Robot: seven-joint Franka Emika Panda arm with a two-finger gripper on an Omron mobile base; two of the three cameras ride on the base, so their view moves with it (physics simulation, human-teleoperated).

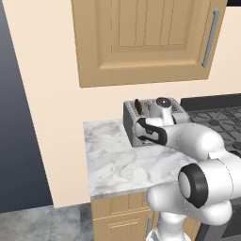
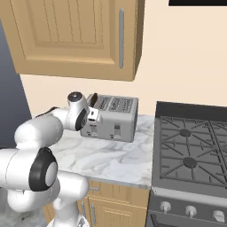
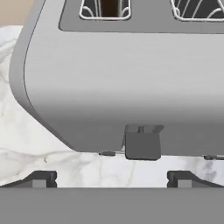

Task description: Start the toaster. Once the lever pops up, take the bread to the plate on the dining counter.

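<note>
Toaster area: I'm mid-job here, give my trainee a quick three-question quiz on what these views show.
1. True or false: the bread sits in a slot at the left end of the toaster, as the base views see it.
2. What lies to the right of the marble worktop in the right base view? A) a sink B) a stove C) a fridge
3. Fill in: in the hand view, the fingers stand ____, either side of the lever.

Key: 1 true; 2 B, the stove; 3 open, touching nothing.
</note>
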